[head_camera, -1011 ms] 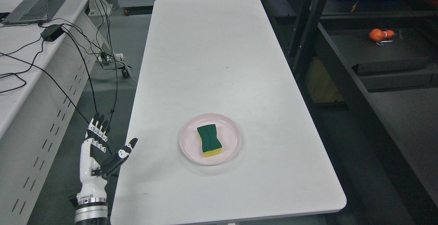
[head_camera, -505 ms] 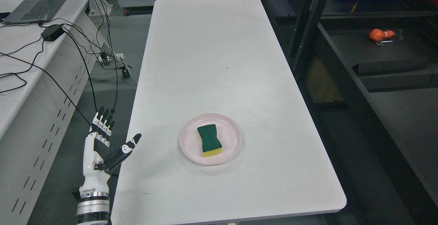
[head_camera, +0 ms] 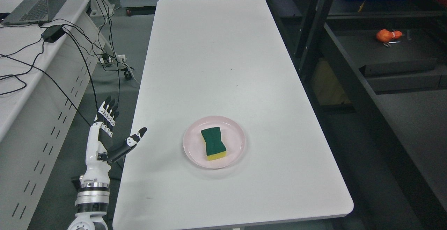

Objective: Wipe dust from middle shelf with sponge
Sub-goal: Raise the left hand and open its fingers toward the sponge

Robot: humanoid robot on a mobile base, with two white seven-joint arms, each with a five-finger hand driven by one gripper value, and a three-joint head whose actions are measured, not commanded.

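A green-topped, yellow-bottomed sponge point(head_camera: 213, 143) lies on a pink plate point(head_camera: 234, 151) on the near part of the white table point(head_camera: 216, 58). My left hand point(head_camera: 115, 132) is raised beside the table's left edge, to the left of the plate and apart from it. Its fingers are spread and the thumb points toward the table. It holds nothing. A black shelf rack point(head_camera: 384, 48) stands to the right of the table. My right hand is out of view.
A small orange object point(head_camera: 386, 35) lies on the rack's shelf at the right. A white desk point(head_camera: 24, 65) with a laptop point(head_camera: 31, 2) and several black cables stands at the left. A narrow aisle runs between that desk and the table.
My left hand has risen and moved slightly forward and right along the table's left edge, showing more of the wrist. The sponge and plate have not moved.
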